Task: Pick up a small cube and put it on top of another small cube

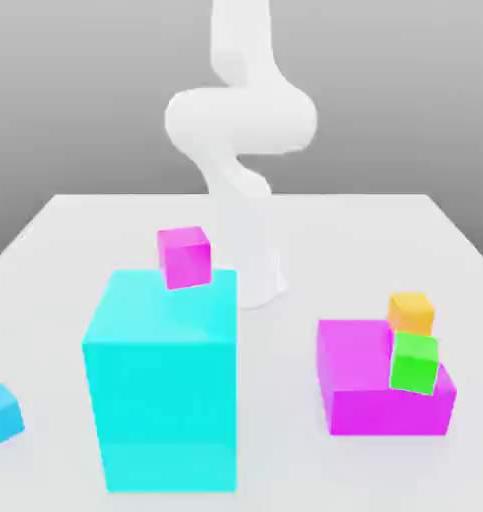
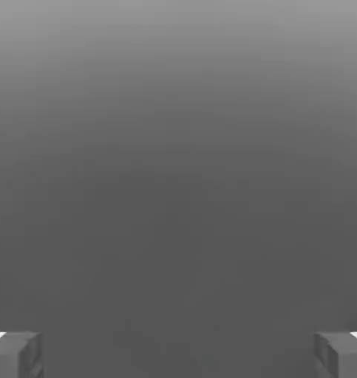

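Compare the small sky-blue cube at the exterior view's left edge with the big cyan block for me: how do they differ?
The small sky-blue cube is far smaller than the big cyan block. The cube is a deeper sky blue, the block a brighter cyan. The cube sits at the picture's left edge, partly cut off by the frame; the block stands near the front, fully seen. Both rest on the table, untouched.
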